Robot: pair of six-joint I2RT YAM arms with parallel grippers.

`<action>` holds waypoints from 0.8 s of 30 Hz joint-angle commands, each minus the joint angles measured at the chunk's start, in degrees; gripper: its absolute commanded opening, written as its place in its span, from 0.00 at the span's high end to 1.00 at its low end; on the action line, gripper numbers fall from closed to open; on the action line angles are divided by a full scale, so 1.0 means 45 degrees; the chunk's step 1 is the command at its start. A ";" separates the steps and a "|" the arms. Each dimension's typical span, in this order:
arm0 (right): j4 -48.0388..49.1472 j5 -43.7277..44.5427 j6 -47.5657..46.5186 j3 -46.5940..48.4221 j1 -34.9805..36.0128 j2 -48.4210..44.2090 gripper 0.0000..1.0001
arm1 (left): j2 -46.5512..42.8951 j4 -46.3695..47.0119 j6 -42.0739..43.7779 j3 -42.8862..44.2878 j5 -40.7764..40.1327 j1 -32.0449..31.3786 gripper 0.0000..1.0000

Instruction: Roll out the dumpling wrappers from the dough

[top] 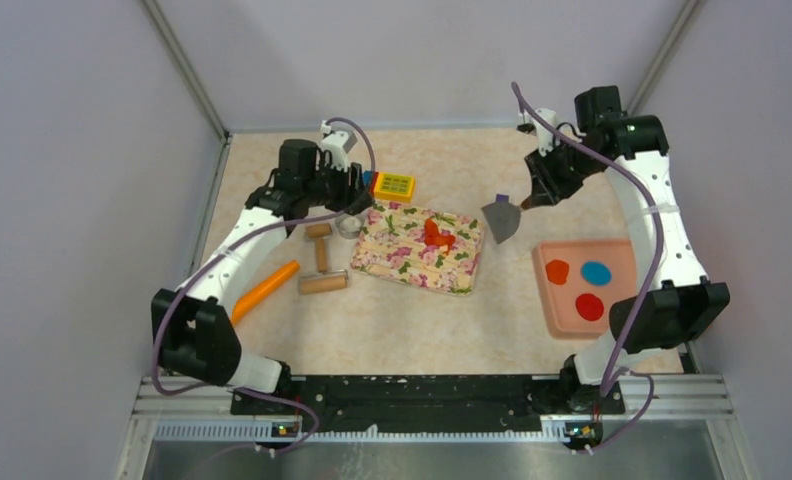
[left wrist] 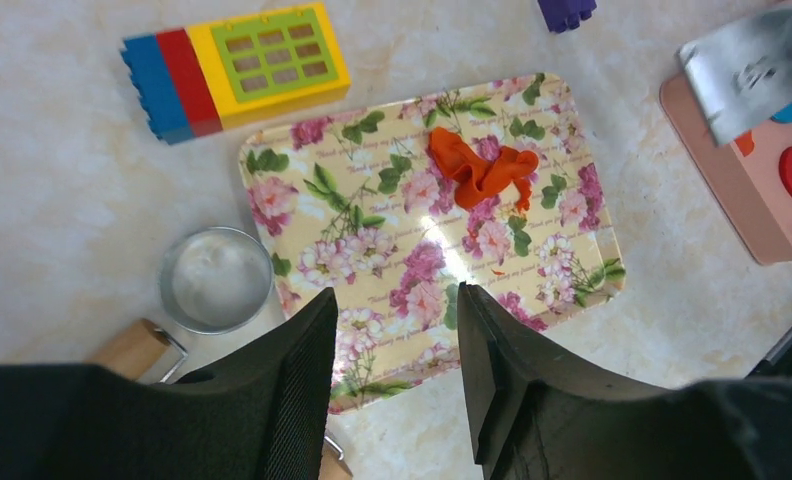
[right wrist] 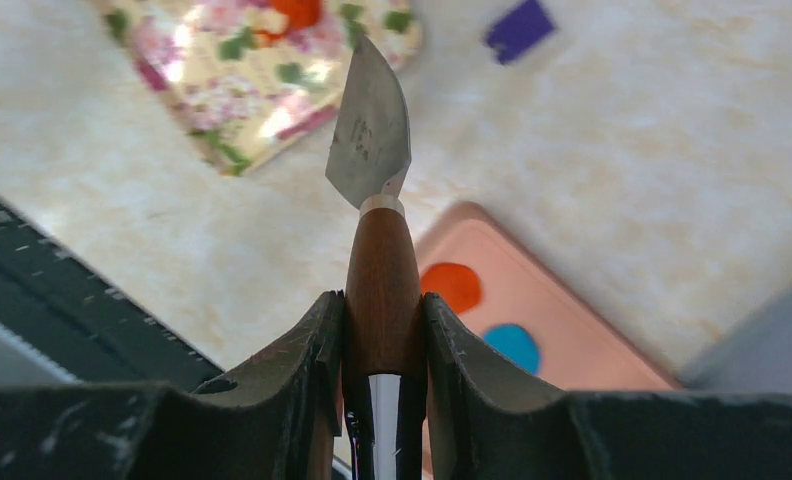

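The dough (top: 435,233) is an irregular red-orange blob on the flowered tray (top: 402,262); it also shows in the left wrist view (left wrist: 480,170). Flat round wrappers, red-orange (top: 557,271) and red (top: 589,306), lie on the pink tray (top: 624,258) beside a blue disc (top: 596,271). My right gripper (right wrist: 384,305) is shut on the wooden handle of a metal scraper (right wrist: 370,130), held in the air between the two trays. My left gripper (left wrist: 396,300) is open and empty, above the flowered tray's far left corner. A wooden rolling pin (top: 322,270) lies left of that tray.
A metal ring (left wrist: 216,279) sits by the flowered tray's left corner. A yellow, red and blue block toy (top: 392,185) lies behind it. An orange carrot toy (top: 264,290) lies at the left. A small purple piece (right wrist: 519,29) lies on the table.
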 commanded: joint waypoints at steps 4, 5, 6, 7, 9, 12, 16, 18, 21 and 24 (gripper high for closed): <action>0.1429 -0.7077 -0.0460 -0.3102 0.0126 -0.0821 1.00 | -0.1574 -0.0548 0.1185 0.0117 -0.1743 0.0110 0.46; 0.1471 -0.7705 -0.0469 -0.3583 0.0115 -0.0732 1.00 | -0.1604 -0.0710 0.1085 0.0037 -0.2066 0.0138 0.45; 0.1586 -0.8192 -0.0517 -0.4137 0.0146 -0.0673 1.00 | -0.1647 -0.0836 0.0962 -0.0088 -0.2199 0.0185 0.44; 0.1872 -0.8504 -0.0505 -0.4702 0.0162 -0.0641 1.00 | -0.1696 -0.0886 0.0830 -0.0236 -0.2226 0.0269 0.44; 0.2594 -0.8859 -0.0438 -0.5839 0.0209 -0.0647 1.00 | -0.1830 -0.0792 0.0564 -0.0677 -0.2224 0.0469 0.43; 0.3985 -0.9547 0.0271 -0.7291 0.0436 -0.0546 1.00 | -0.1867 -0.0663 0.0176 -0.1086 -0.2300 0.0689 0.42; 0.5886 -0.9859 0.1679 -0.8449 0.1466 -0.0672 1.00 | -0.1833 -0.0748 -0.0245 -0.1180 -0.2237 0.1106 0.41; 0.7227 -0.9906 0.2823 -0.9395 0.1992 -0.1010 1.00 | -0.1823 -0.0794 -0.0287 -0.1186 -0.2229 0.1284 0.41; 0.9920 -0.9703 0.4705 -1.1111 0.2710 -0.1476 1.00 | -0.1843 -0.0808 -0.0384 -0.1239 -0.2188 0.1472 0.40; 1.1836 -0.9171 0.6333 -1.2263 0.3150 -0.1445 1.00 | -0.1895 -0.0781 -0.0274 -0.1288 -0.2020 0.1550 0.40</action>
